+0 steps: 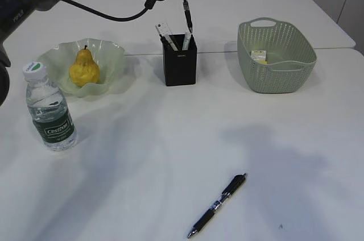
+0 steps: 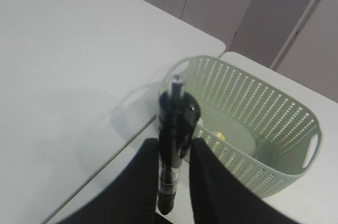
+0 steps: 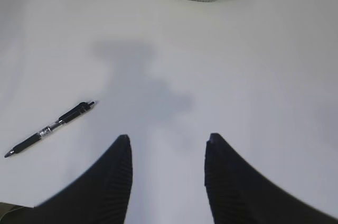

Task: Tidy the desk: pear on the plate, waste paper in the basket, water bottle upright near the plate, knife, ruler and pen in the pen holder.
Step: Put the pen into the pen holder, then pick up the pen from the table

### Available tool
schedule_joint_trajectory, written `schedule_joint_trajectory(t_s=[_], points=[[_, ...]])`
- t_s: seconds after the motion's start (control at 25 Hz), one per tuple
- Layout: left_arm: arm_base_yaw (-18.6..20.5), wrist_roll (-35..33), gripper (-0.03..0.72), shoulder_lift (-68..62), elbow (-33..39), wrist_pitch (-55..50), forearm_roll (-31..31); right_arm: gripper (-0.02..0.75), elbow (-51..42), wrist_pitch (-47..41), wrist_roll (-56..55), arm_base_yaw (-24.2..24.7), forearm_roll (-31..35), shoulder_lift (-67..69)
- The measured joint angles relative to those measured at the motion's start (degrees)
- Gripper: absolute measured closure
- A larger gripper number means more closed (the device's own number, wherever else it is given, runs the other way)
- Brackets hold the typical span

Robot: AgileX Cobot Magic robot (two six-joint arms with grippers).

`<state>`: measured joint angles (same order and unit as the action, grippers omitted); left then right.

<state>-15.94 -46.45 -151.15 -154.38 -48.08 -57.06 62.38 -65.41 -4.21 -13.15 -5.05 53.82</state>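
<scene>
Desk [image 1: 170,138] stock: one pear [image 1: 84,68] on one plate [image 1: 111,53]; one water bottle [image 1: 49,108] upright, left edge; one basket [image 1: 276,55] with waste paper [image 1: 259,56]; one pen holder [image 1: 180,59]; two pens, one [image 1: 216,205] lying near front edge, one [image 2: 171,145] clamped upright in left pincer [image 2: 173,152] above the holder; right pincer [image 3: 168,150] parted, empty

Pear [image 1: 84,68] on plate [image 1: 111,53], bottle [image 1: 50,110] upright nearby

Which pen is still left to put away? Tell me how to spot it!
Start at the black pen holder in the middle of the white desk, then look down toward the near edge. The pen lies there flat and slanted, all alone on bare tabletop. Unlike the other pen pinched in the left fingers above the holder, nothing touches it.
</scene>
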Motion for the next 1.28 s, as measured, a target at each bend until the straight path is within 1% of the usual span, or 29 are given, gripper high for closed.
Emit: schedule_joint_trajectory(t_s=[0.84, 1.08, 1.28], points=[[0.0, -1.2, 0.554, 0.0, 0.0, 1.8, 0.2, 0.370, 0.0, 1.3, 1.1, 0.0, 0.8, 0.0], [0.1, -1.2, 0.549, 0.3, 0.0, -1.0, 0.2, 0.369, 0.0, 1.3, 1.2, 0.0, 0.8, 0.0], [1.9, -1.2, 0.548, 4.2, 0.0, -4.8, 0.2, 0.370, 0.0, 1.4, 1.2, 0.0, 0.8, 0.0]])
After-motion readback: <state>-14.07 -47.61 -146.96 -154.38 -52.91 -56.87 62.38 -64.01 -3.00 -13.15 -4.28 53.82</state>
